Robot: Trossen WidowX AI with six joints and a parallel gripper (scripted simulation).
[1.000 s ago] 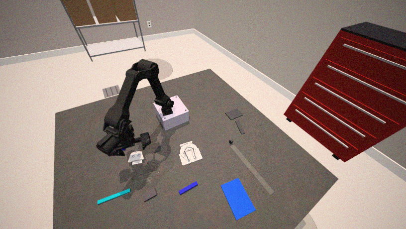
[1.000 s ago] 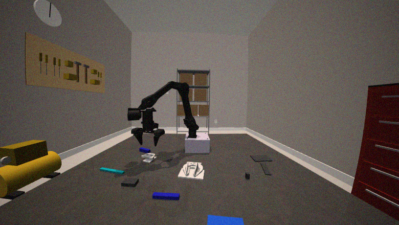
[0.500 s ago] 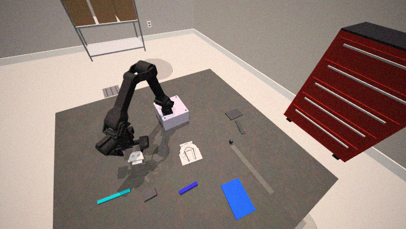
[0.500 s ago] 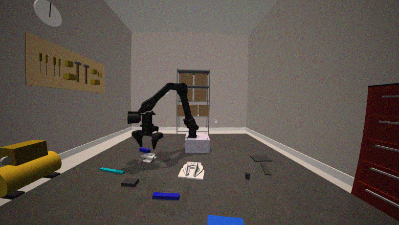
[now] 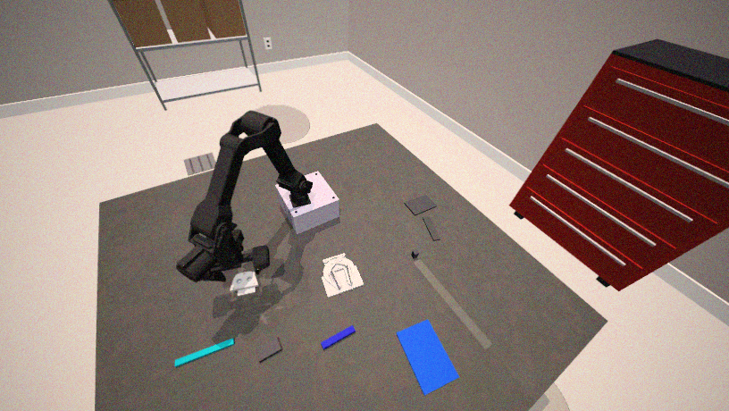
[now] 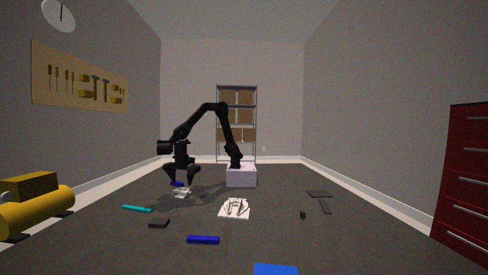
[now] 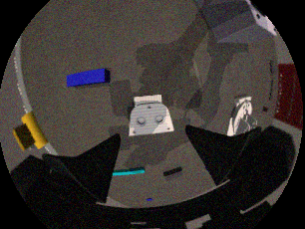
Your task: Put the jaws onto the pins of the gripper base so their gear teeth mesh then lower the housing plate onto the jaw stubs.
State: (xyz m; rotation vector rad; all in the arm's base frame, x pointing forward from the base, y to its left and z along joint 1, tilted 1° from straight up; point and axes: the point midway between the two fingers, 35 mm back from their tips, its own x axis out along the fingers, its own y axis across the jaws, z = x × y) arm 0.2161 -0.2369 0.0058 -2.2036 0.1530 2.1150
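The white housing plate (image 5: 245, 279) (image 6: 182, 189) (image 7: 150, 114) with two round holes lies raised on a white support, left of the gripper base. My gripper (image 5: 240, 274) (image 6: 182, 184) (image 7: 152, 133) is open and empty, pointing down above the plate. In the wrist view the plate shows between and just beyond the fingertips. The white gripper base (image 5: 331, 291) (image 6: 225, 214) (image 7: 233, 128) lies apart near the middle of the mat. Two long jaws lie side by side on it, angled to each other. Their teeth and how they sit on the pins are too small to tell.
A lilac box (image 5: 316, 219) (image 6: 241, 178) carries the arm. A blue bar (image 6: 176, 183) (image 7: 86, 79) lies behind the plate. A turquoise bar (image 5: 204, 352) (image 6: 136, 208), a dark block (image 5: 270, 350) (image 6: 158, 223), another blue bar (image 5: 338, 337) (image 6: 203, 240) and a blue sheet (image 5: 427, 357) lie nearer the front.
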